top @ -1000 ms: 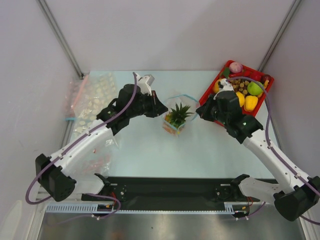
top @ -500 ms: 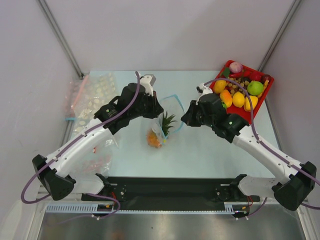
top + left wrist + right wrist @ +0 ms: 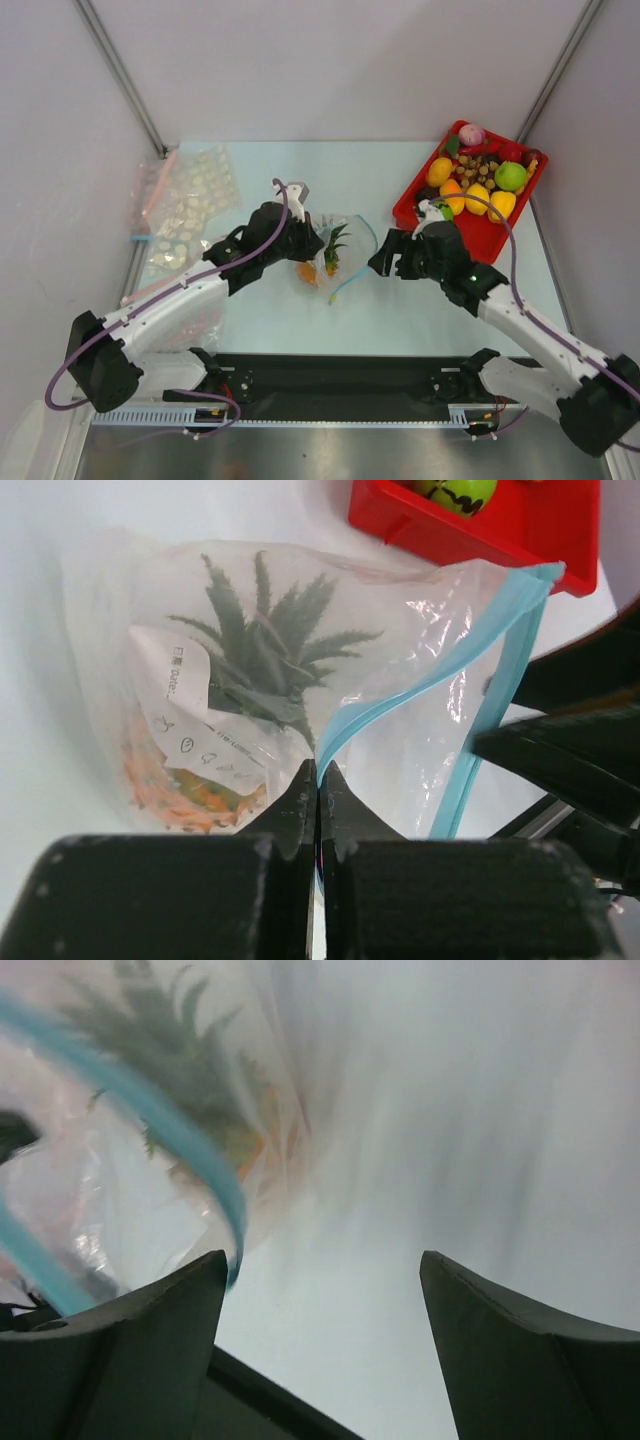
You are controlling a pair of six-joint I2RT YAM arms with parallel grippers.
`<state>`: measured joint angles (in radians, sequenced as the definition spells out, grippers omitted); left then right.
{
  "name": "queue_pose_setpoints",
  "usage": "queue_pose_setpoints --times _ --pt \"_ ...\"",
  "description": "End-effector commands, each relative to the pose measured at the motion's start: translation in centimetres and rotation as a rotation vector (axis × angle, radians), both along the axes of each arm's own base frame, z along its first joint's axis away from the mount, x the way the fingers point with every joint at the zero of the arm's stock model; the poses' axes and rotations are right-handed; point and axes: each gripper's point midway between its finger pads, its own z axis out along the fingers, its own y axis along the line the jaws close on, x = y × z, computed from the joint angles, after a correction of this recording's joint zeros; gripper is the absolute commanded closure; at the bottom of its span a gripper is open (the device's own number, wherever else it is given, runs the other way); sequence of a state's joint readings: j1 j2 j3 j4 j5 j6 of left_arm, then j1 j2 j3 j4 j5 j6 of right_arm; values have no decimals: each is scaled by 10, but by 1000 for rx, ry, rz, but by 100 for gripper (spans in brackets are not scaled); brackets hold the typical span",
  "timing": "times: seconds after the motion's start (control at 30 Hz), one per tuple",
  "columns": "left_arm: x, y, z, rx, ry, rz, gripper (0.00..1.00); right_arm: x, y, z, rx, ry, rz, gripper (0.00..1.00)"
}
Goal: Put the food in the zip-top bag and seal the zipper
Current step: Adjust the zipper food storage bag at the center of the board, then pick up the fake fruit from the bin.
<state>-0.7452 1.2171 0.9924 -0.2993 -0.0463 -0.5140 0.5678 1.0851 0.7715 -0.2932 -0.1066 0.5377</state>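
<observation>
My left jaws pinched shut on the teal zipper (image 3: 400, 693), zip-top bag (image 3: 356, 237) on the desk (image 3: 420, 310) between my arms, pineapple (image 3: 255, 650) inside, right jaws spread wide, empty, beside its mouth.

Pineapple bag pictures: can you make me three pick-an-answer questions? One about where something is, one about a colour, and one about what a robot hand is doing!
1. Where is the pineapple?
A. On top of an arm
B. Inside the clear bag
C. Hanging off the table edge

2. What colour is the bag's zipper strip?
A. Light blue
B. Pink
C. Yellow

3. How are the jaws of the right gripper?
A. Shut on the pineapple
B. Shut on the bag
C. Open

Answers:
1. B, because its green leaves and orange body show through the crinkly plastic.
2. A, because the strip along the bag's mouth is light blue in both wrist views.
3. C, because the right wrist view shows a wide gap between the two jaws.
</observation>
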Motion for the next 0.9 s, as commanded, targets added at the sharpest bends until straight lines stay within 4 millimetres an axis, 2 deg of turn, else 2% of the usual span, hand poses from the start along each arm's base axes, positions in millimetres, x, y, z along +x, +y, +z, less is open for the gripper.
queue_pose_setpoints --times 0.0,0.07,0.13,0.17,0.2,0.27,0.3,0.37,0.53,0.57,0.67,0.73,0.87 --pt "3 -16 47 -173 -112 -23 100 -7 -8 66 142 -203 -49 15" --pt "-2 -14 45 -209 -121 -20 100 -25 -12 91 224 -237 -57 12" --pt "-6 -12 43 -227 -122 -15 100 -37 -18 96 240 -222 -104 10" --pt "-7 -12 43 -231 -118 -14 100 -43 -23 108 263 -247 -118 9" --pt "-8 -11 46 -236 -121 -13 100 -45 -34 103 240 -234 -168 0" --pt "-11 -8 47 -243 -124 -11 100 -49 -43 105 268 -205 -236 0" --pt "-12 -6 48 -243 -126 -8 100 -53 -56 100 258 -187 -300 0" --pt "-15 -1 43 -239 -126 3 100 -60 -63 93 255 -150 -321 0" --pt "-9 8 30 -181 -120 55 100 -83 -51 94 319 -116 -209 0" --pt "-7 7 26 -168 -109 55 100 -90 -43 98 352 -113 -149 0" --pt "-9 3 26 -166 -94 29 100 -99 -35 103 387 -111 -86 0" --pt "-12 0 29 -182 -93 10 100 -98 -34 106 390 -123 -78 0" --pt "-14 1 29 -174 -90 4 100 -92 -46 113 329 -186 -112 0"
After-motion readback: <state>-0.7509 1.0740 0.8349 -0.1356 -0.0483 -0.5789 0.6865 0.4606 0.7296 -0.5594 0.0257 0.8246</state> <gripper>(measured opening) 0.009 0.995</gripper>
